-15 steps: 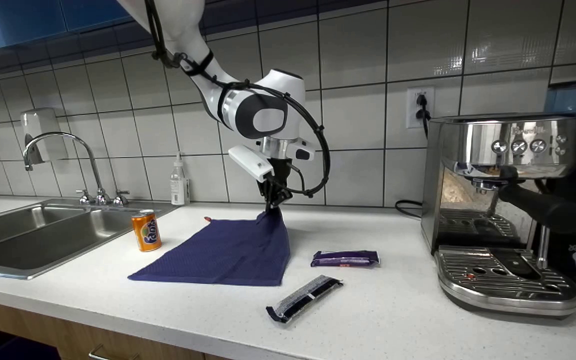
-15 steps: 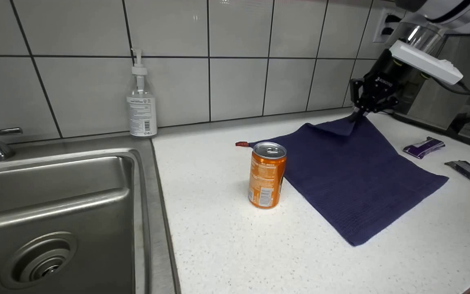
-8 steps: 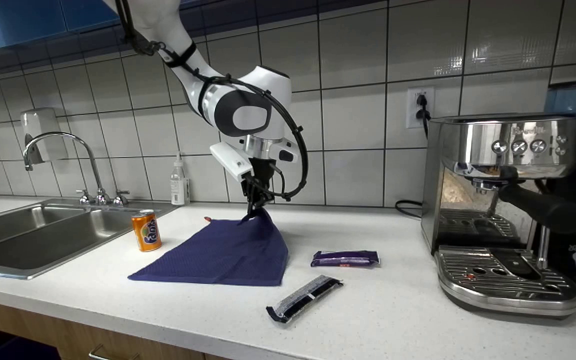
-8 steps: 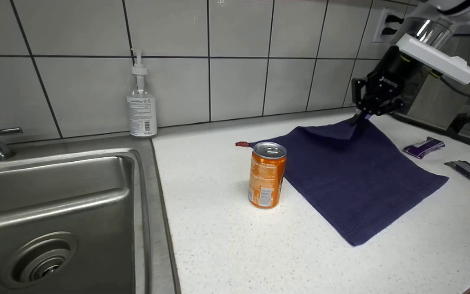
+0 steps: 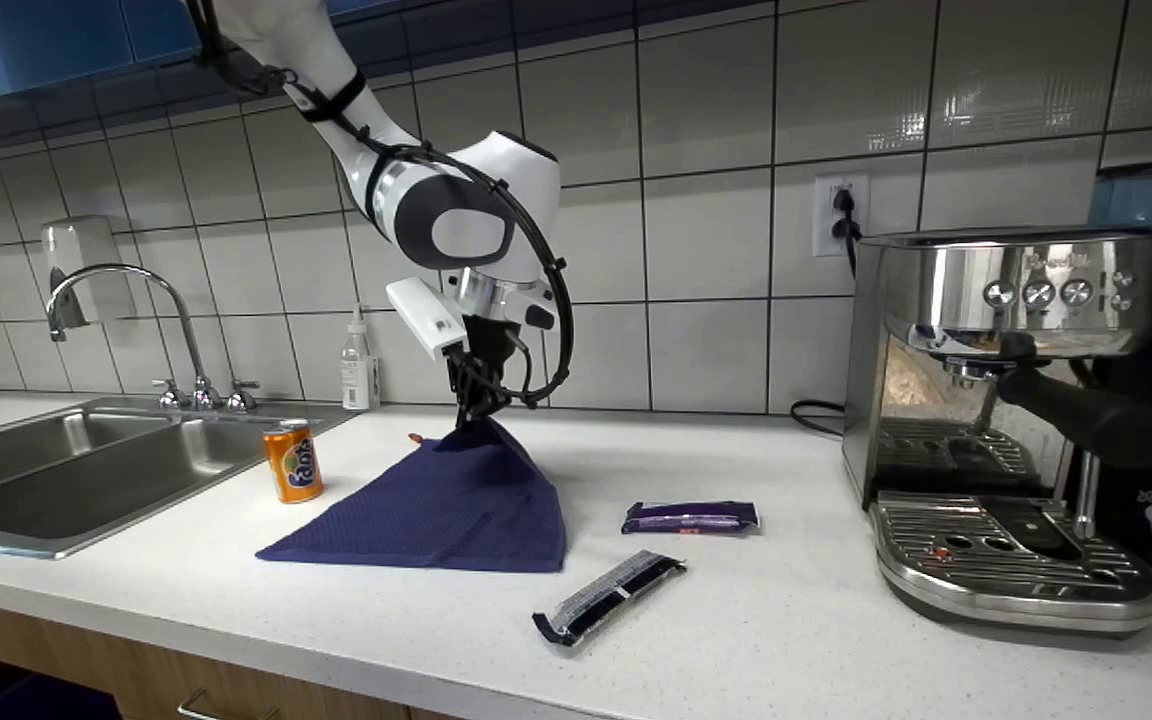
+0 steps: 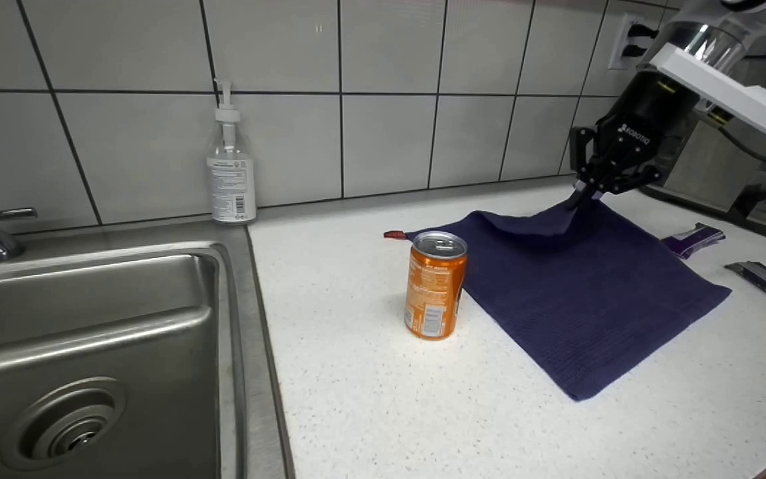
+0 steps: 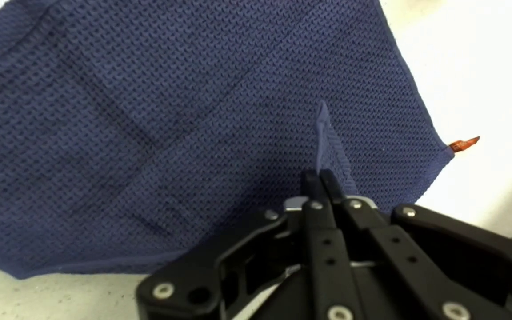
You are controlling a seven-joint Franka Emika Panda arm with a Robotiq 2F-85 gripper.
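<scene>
1. A tiled wall is shown at the back, its joints marked by dark lines.
2. The counter, white and speckled, is bounded at the rear by the tiled wall.
3. A double-basin steel sink is set into the counter.
4. An espresso machine of polished metal is placed well apart from the sink.
5. The cloth, dark blue and textured, is spread on the counter between sink and espresso machine; its portion toward the tiled wall is raised.
6. The gripper is clamped on that raised portion, a fold being pinched between its jaws. Whether a corner or a stretch of edge is gripped cannot be told, as it is partly covered.
7. A pump bottle is stood upright at the sink's rear corner.
8. An orange can is stood upright between sink and cloth.
9. A black-and-silver packet and a purple packet are laid near each other beside the cloth.
10. An orange tab is attached at one corner of the cloth.
</scene>
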